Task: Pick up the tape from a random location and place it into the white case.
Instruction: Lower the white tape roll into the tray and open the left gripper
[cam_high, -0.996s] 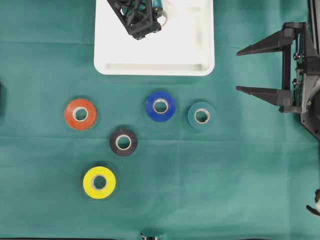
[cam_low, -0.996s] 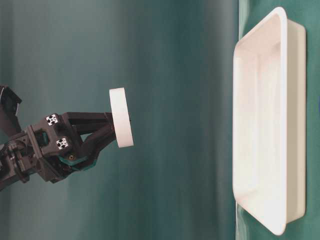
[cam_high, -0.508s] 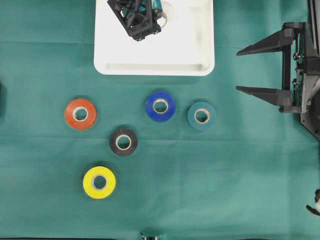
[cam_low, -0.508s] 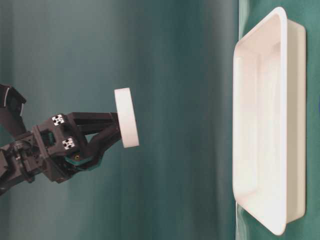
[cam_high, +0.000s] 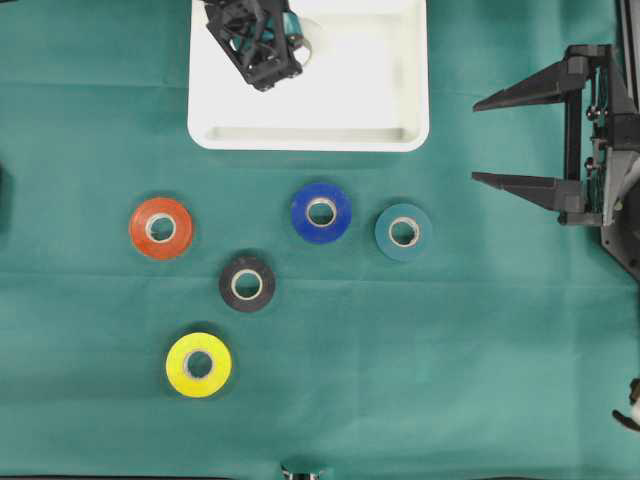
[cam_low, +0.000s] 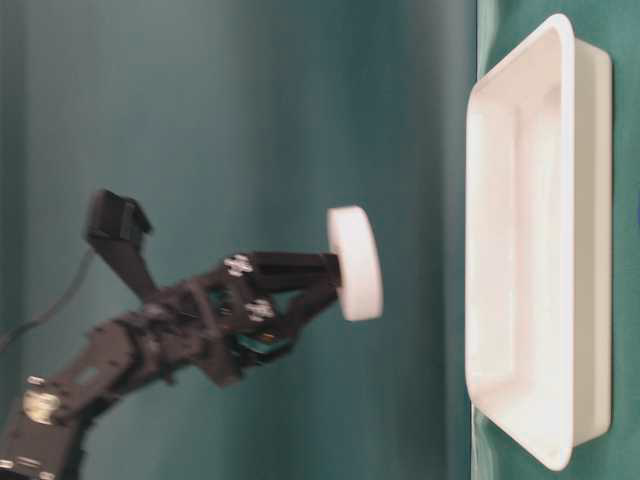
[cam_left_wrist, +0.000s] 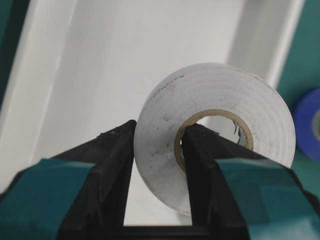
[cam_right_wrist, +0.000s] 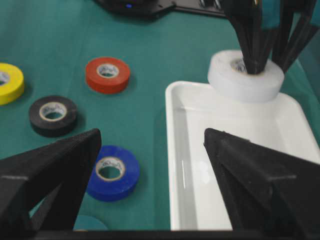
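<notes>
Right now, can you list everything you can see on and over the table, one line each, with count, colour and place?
round white tape roll: one, white, held above the case, not yet in it
shallow white plastic case: one, white, top middle of the cloth
blue tape roll: one, blue, below the case
teal tape roll: one, teal, right of the blue one
red-orange tape roll: one, red-orange, left side
black tape roll: one, black, centre
yellow tape roll: one, yellow, lower left
green cloth: one, green, covering the table
left gripper: one, black, clamped through the white roll's wall
right gripper: one, black, right edge, open, holding nothing
</notes>
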